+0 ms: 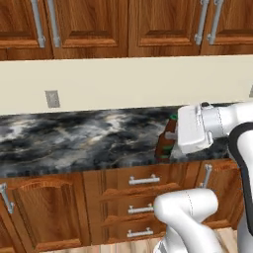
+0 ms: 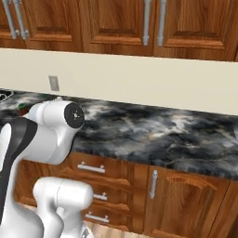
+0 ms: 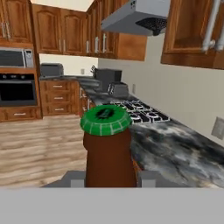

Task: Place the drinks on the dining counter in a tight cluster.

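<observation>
left base view: the arm's white wrist leaves most of the beer bottle [image 1: 165, 141] in plain view near the wall counter's [image 1: 74, 138] front edge; gripper [image 3: 109, 178] clamped around its neck.

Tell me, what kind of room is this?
A kitchen, it looks like: wooden cabinets hang over a marbled counter, and a stove sits under a range hood, with an oven beyond.

Light was even and flat, with no clear source and hardly any shadows. The marbled counter [image 1: 74, 138] showed soft pale sheen, no hard glare. Edges looked slightly soft and low-resolution; no lens distortion showed at the borders.
</observation>
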You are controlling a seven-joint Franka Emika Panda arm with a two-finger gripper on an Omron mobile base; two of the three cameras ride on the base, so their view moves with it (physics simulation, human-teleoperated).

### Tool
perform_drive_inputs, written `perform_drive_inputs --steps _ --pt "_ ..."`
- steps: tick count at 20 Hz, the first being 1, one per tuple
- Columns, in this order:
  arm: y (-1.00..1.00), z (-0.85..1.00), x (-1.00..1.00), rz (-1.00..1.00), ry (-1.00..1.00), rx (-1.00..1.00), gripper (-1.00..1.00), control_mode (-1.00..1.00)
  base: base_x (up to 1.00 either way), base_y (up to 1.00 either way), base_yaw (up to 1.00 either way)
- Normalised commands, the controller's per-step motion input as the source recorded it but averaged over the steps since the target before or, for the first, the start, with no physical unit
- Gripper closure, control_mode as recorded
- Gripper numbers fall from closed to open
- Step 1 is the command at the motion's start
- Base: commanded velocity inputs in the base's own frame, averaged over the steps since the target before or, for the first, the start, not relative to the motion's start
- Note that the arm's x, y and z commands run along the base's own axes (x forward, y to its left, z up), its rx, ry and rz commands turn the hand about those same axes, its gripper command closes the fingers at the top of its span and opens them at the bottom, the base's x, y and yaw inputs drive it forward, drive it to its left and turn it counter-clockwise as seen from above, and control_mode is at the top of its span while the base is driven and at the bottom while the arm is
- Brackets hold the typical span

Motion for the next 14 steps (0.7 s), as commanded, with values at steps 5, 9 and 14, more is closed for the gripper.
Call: perform_drive_inputs --steps 5,9,14 --pt "0.0 0.0 0.0 0.0 0.0 0.0 1.0 1.0 0.0 0.03 0.94" --pt "0.0 0.0 0.0 0.0 0.0 0.0 1.0 1.0 0.0 0.0 1.0" --pt "0.0 0.0 0.0 0.0 0.0 0.0 1.0 1.0 0.0 0.0 1.0"
